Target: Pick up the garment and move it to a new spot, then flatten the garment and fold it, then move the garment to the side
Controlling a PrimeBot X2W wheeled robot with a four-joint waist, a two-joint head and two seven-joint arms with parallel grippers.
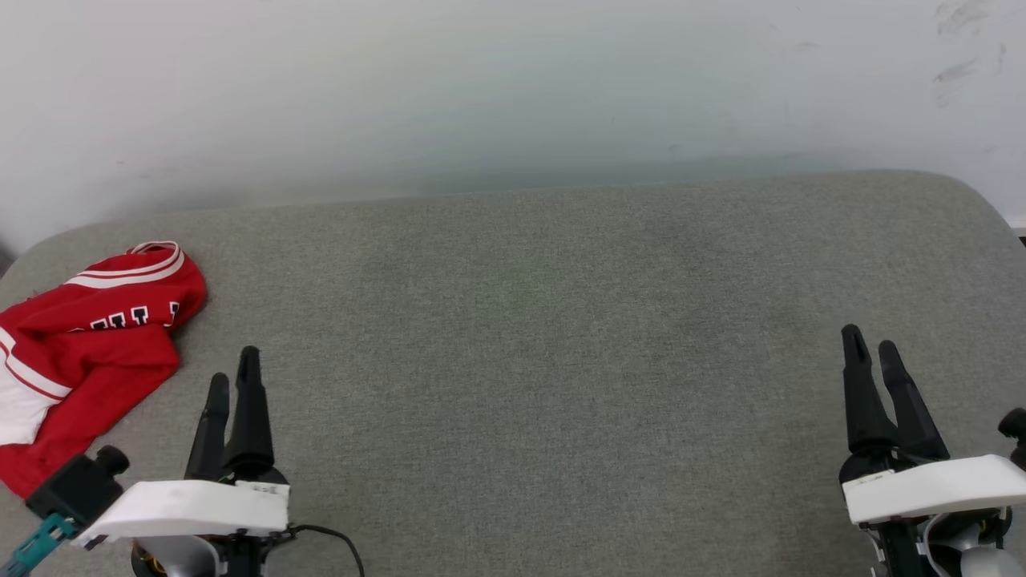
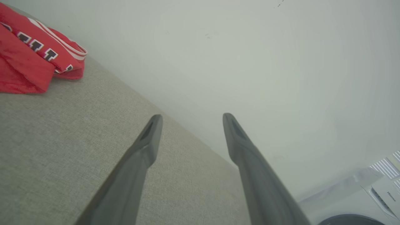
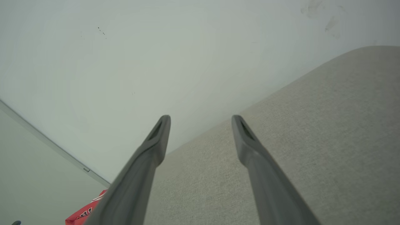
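Garment (image 1: 96, 361) sits rumpled at the left edge of the frame on the grey tabletop (image 1: 521, 361), near my left claw (image 1: 233, 367). That claw and my right claw (image 1: 868, 338) are both spread wide and empty. The cloth looks bunched, not flattened or neatly folded, so I judge the pickup, flattening and folding are all still to do.

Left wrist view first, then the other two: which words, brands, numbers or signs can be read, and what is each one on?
"Hisense": small print on the white appliance at the lower right of the left wrist view.
Dark, white-outlined letters on the red garment: creased and partly folded under, so no word can be read in any view.
No other text is readable.
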